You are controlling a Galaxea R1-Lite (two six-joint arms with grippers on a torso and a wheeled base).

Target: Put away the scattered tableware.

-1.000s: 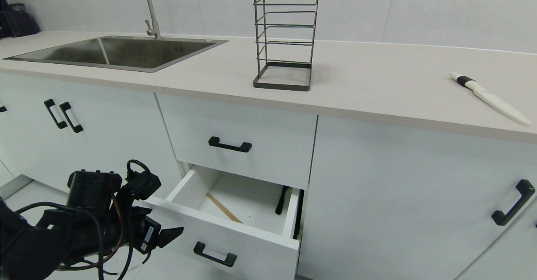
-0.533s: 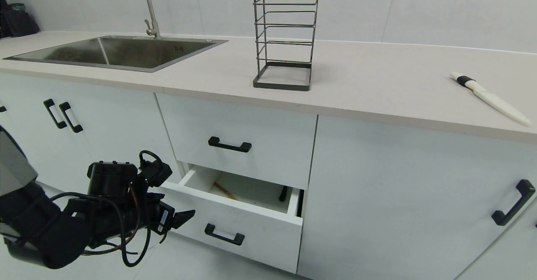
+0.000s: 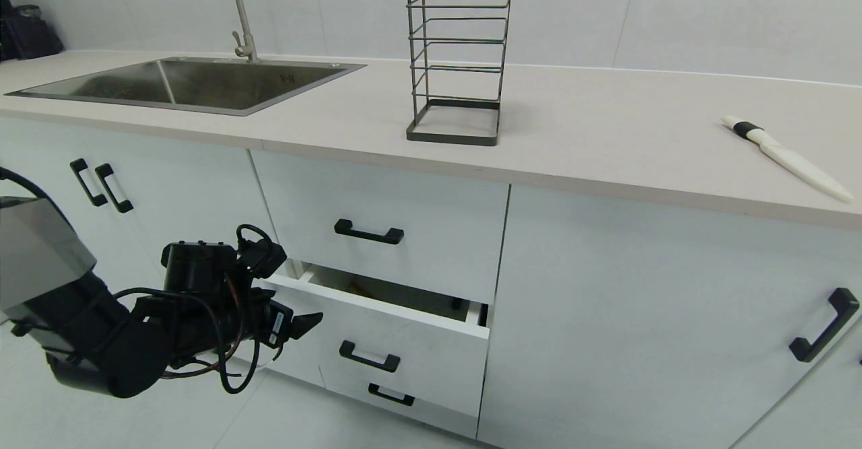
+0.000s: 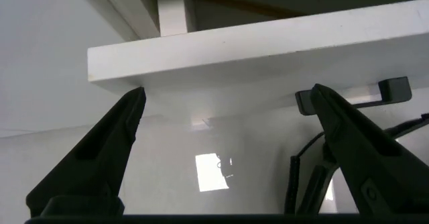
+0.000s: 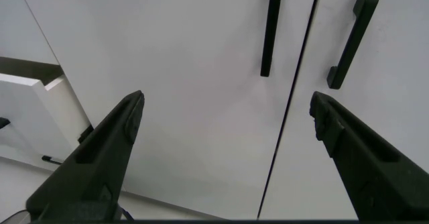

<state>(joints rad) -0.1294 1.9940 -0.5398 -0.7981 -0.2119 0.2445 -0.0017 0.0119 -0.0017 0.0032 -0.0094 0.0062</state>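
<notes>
Nothing legible tbh: a tiny dark mark on the stainless steel sink wall and a small white sticker on the black left hand, both too small.

- matte black, rounded forearm shell on the left arm; behind it a grey, flat-faceted angular panel
- squat black cylindrical wrist module with small studs along its top rim
- thin black looping cables hang around the wrist; a reddish-brown wire runs among them
- black left gripper tapers to a pointed tip; a small white label sits on its side
- in the left wrist view its smooth black wedge-shaped fingers narrow to blunt tips
- black right gripper has matching plain wedge fingers
</notes>
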